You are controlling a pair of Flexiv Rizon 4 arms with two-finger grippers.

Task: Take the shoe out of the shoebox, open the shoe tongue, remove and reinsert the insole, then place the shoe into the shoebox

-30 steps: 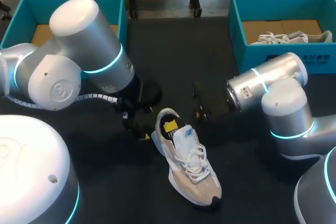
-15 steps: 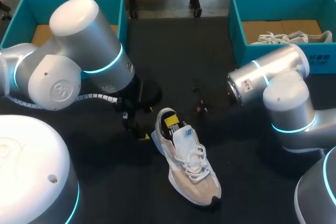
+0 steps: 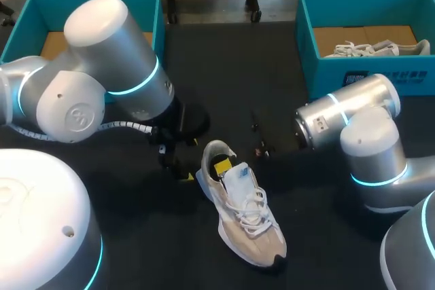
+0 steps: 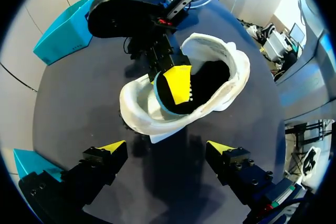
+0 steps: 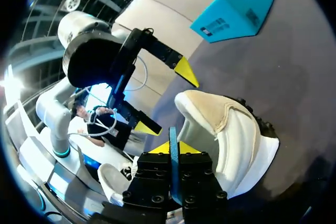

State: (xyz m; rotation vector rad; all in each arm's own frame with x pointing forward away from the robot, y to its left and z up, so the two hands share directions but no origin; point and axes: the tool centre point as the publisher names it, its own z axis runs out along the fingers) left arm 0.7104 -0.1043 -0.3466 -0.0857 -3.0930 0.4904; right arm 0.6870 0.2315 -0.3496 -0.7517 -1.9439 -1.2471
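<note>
furniture: one table (image 3: 224, 52) | top: black, matte, flat | light: even, faint sheen on top

A shoe (image 3: 245, 229) of matt beige cloth, with white woven laces (image 3: 253, 203), lies on a matt black table (image 3: 272, 52). The insole (image 5: 172, 145) is thin and blue-edged, the left arm (image 3: 115, 52) smooth, glossy silver, the shoebox (image 3: 319, 73) matt teal card.

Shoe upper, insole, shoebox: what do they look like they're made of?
Shoe: matte beige and white upper, apparently mesh with suede-like panels; the exact fabric is unclear. Insole: thin blue-edged sheet pinched in the right gripper jaws, probably foam. Shoebox: teal outside, brown inside, with flat stiff walls, likely cardboard.
</note>
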